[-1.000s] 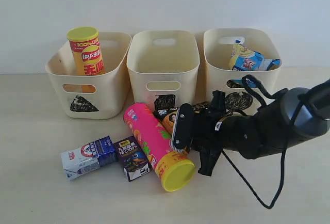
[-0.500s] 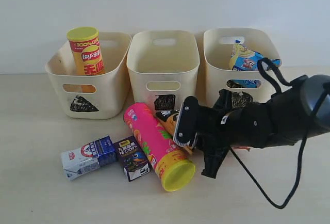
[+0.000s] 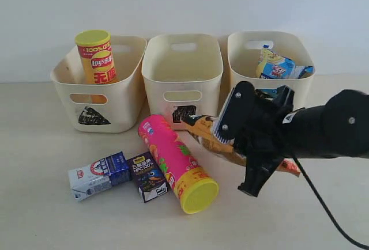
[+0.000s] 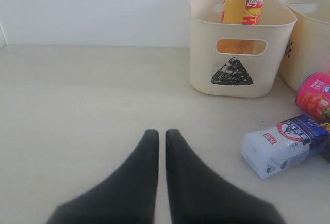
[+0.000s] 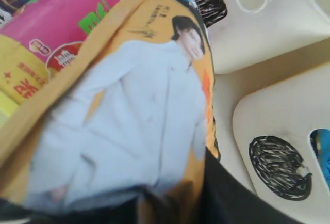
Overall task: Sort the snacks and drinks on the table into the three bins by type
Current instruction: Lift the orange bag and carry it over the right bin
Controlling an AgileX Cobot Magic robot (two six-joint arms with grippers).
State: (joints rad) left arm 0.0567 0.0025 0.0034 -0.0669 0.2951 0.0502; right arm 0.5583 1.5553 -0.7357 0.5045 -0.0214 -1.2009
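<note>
- Grip: the right tool (image 3: 235, 146) is clamped across the middle of the orange bag (image 3: 202, 128), with a pale-padded finger on the upper face and a dark finger beneath.
- The orange bag hangs tilted in that hold and appears clear of the bench (image 3: 40, 146). It sits in front of the gap between the square bin (image 3: 181, 83) and the circle bin (image 3: 245, 60). One end reaches toward the pink tube (image 3: 173, 161) and the other end pokes out behind the arm.
- Handling, as a judgement: the bag looks light, soft and air-filled, with a slick crinkly skin. It would fold or slide under a loose pinch, and a hard squeeze would crush what is inside.
- The hold across the broad middle looks sensible. A sealed end seam would be the stiffer, less slippery alternative.
- The pink tube lies on its side on the bench, lid toward the camera, just below the bag.
- The dark purple carton (image 3: 148, 176) lies beside the tube, and the white-and-blue carton (image 3: 98, 175) lies just beyond that.
- The circle bin already holds the blue-white bag (image 3: 275, 65), so it seems the likely home for the orange one.
- The square bin shows nothing inside. The triangle bin (image 3: 124, 103) holds the yellow-red tube (image 3: 98, 60) upright.
- The left tool (image 4: 161, 133) has its fingers together on nothing and points across bare bench, well apart from the cartons.
</note>
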